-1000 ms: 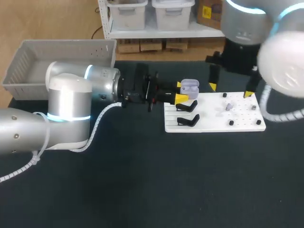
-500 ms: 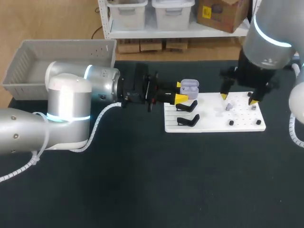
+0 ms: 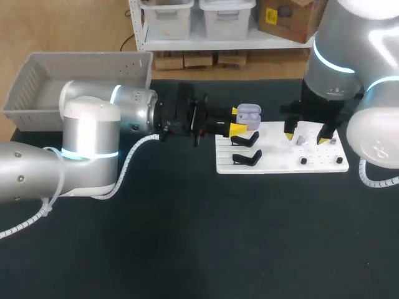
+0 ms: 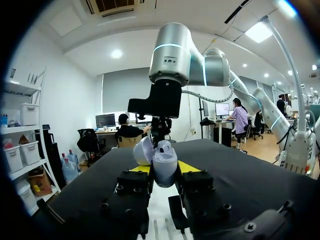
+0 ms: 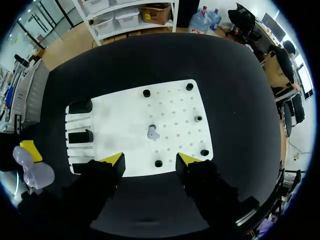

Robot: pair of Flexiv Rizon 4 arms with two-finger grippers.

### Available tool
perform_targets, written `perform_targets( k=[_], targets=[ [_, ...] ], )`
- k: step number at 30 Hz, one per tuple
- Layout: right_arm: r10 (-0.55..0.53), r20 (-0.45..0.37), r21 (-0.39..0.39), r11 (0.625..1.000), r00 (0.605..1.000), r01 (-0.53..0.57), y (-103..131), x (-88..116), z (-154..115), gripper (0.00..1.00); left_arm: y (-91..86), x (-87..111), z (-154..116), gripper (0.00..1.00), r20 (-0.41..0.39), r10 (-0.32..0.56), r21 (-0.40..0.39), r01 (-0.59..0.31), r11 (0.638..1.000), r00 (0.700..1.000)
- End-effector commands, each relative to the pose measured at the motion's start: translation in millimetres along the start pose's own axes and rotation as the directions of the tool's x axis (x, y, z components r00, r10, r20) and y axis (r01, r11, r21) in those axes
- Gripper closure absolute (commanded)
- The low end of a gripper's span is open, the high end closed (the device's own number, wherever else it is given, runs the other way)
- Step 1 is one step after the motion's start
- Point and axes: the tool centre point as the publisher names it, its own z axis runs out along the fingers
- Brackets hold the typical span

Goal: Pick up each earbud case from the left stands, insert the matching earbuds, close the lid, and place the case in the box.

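While the left gripper (image 3: 236, 121) clamps the open earbud case (image 3: 249, 113) near the stands (image 3: 245, 141), the right gripper (image 3: 305, 137), spread and empty, hangs over the earbud (image 5: 152, 132) on the board (image 3: 280, 163): descend centred, pinch squarely.

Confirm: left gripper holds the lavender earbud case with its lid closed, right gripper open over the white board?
Lid is wrong: the left wrist view shows the lid open, flipped back. Otherwise yes: left gripper holds the lavender earbud case, right gripper open over the white board.
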Motion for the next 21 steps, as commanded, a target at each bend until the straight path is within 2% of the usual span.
perform_targets(
  k=[1,6,21],
  targets=[
    [0.005,-0.014,-0.014,1.0,1.0,-0.005,0.5,-7.4,12.1,0.36,-1.3,-0.1,-0.1,1.0,0.0,0.002,-0.004,-0.002,1.0,1.0],
    [0.037,-0.03,-0.026,0.999,0.999,-0.038,-0.8,-11.8,23.0,0.51,-1.3,-0.1,-0.1,1.0,0.0,0.002,-0.004,-0.002,1.0,1.0],
    [0.083,-0.048,-0.04,0.996,0.995,-0.085,-3.7,-21.6,38.3,0.58,-1.3,-0.1,-0.1,1.0,0.0,0.002,-0.004,-0.002,1.0,1.0]
  ],
)
